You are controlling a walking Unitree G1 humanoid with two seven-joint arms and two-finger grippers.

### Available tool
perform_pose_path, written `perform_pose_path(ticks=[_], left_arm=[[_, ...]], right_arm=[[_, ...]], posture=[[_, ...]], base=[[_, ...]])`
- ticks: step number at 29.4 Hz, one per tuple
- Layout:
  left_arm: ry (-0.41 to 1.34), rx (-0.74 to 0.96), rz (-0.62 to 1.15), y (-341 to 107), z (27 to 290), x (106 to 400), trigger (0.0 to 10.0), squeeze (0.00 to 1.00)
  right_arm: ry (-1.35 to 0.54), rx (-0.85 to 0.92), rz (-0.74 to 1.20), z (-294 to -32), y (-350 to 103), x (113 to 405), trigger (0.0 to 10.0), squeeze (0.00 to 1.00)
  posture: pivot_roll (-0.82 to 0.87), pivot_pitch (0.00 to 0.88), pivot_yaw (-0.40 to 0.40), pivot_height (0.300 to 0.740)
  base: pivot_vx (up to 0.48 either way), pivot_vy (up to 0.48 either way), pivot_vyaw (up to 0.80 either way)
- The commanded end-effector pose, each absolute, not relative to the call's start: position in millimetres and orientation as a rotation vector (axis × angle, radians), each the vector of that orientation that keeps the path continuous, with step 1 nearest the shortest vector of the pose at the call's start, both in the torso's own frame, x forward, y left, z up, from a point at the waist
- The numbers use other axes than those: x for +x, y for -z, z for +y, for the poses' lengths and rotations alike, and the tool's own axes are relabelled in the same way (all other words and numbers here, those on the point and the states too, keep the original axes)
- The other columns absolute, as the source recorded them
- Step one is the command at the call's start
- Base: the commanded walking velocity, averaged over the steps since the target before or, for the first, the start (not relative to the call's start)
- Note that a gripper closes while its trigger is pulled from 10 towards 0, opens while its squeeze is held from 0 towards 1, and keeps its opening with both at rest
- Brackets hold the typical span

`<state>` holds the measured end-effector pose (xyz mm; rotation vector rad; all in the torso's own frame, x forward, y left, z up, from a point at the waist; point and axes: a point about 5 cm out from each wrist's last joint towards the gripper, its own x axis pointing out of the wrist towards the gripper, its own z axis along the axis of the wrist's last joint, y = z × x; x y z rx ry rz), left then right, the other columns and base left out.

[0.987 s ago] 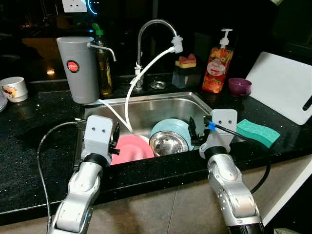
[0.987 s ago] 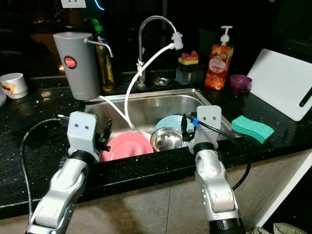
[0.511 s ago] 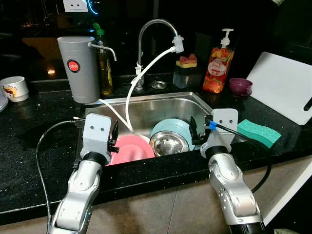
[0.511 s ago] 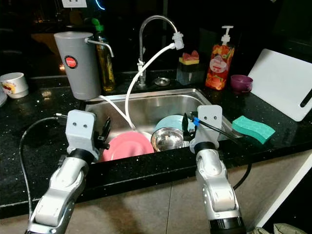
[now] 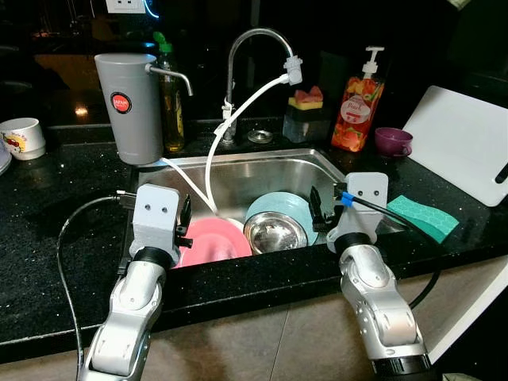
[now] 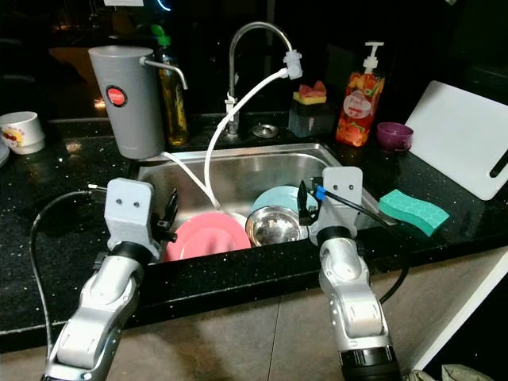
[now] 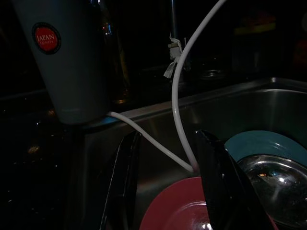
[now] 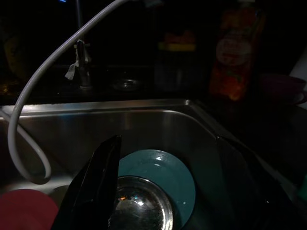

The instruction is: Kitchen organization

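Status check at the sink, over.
Left gripper open above pink plate. Right gripper open above steel bowl and teal plate. Nothing held. White hose droops into sink beside pink plate.

A pink plate (image 5: 210, 241) lay in the steel sink (image 5: 262, 171). Beside it, a shiny metal bowl (image 5: 274, 232) rested on a teal plate (image 5: 278, 208).
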<state>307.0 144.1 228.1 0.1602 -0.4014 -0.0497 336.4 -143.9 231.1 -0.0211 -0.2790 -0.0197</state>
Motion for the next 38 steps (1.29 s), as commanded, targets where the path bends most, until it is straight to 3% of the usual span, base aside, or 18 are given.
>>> perform_pose_path(ticks=[1, 15, 23, 30, 33, 38], left_arm=[[0.061, 0.177, -0.41, -228.4, 141.1, 306.0, 10.0, 0.0], [0.061, 0.187, -0.41, -226.3, 138.6, 308.5, 10.0, 0.0], [0.044, 0.185, -0.386, -221.9, 152.0, 309.0, 10.0, 0.0], [0.003, 0.267, -0.356, -213.8, 176.3, 317.9, 10.0, 0.0], [-0.014, 0.228, -0.338, -214.0, 187.2, 318.8, 10.0, 0.0], [0.056, 0.188, -0.301, -206.8, 180.1, 313.8, 10.0, 0.0]], right_arm=[[0.04, -0.024, -0.27, -145.6, -225.8, 333.7, 10.0, 0.0], [0.053, -0.043, -0.281, -152.9, -229.1, 334.7, 10.0, 0.0], [0.048, -0.037, -0.282, -147.7, -231.5, 335.5, 10.0, 0.0], [0.11, -0.051, -0.273, -166.9, -227.9, 330.0, 10.0, 0.0], [0.122, -0.058, -0.274, -170.3, -228.2, 330.0, 10.0, 0.0], [0.135, -0.066, -0.262, -177.2, -224.0, 331.0, 10.0, 0.0]], posture=[[0.13, 0.089, -0.058, 0.74], [0.11, 0.082, -0.07, 0.74], [0.05, 0.085, -0.066, 0.74], [0.04, 0.063, -0.048, 0.74], [0.03, 0.061, -0.045, 0.74], [0.04, 0.04, -0.039, 0.74]], base=[[0.0, 0.0, 0.0], [0.0, 0.0, 0.0], [0.0, 0.0, 0.0], [0.0, 0.0, 0.0], [0.0, 0.0, 0.0], [0.0, 0.0, 0.0]])
